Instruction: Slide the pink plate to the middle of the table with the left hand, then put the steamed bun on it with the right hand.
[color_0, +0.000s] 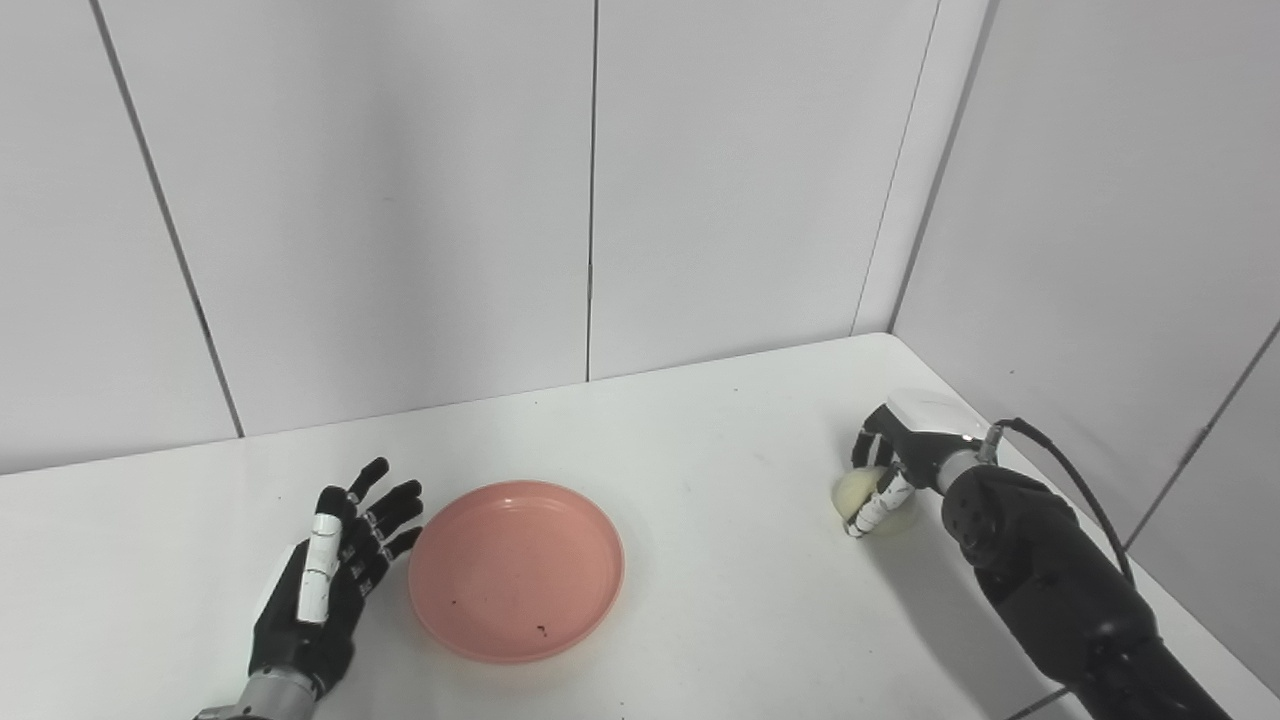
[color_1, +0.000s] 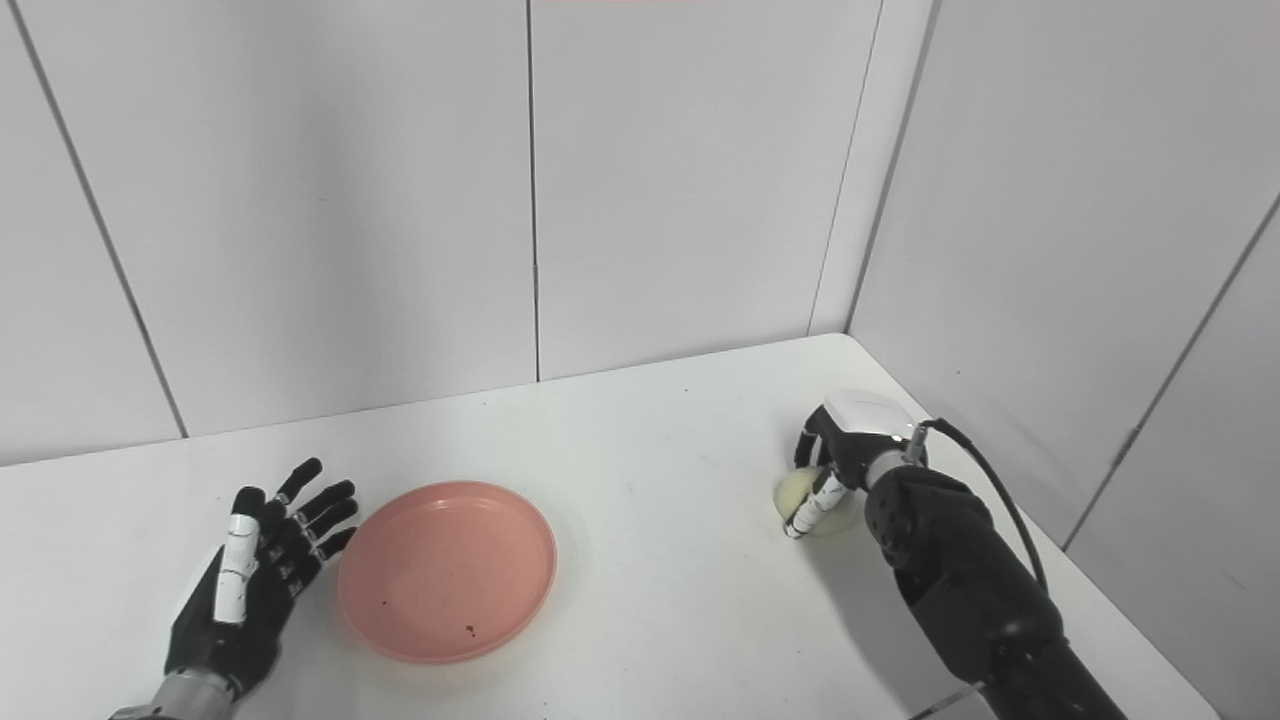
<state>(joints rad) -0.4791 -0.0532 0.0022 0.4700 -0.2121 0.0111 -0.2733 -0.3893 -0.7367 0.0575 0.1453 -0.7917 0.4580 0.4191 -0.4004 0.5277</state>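
Matt, seemingly plastic pink plate (color_0: 516, 570) on a smooth, faintly glossy white table (color_0: 700, 450).

On the table (color_1: 640, 440), the bun (color_1: 800, 492) was clasped by the right hand (color_1: 835, 455); the left hand (color_1: 255, 580) was spread just beside the pink plate (color_1: 446, 570).

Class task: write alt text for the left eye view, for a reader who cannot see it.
The right hand closes around a steamed bun on a white table. An empty pink plate lies left of centre, with the open left hand beside it.
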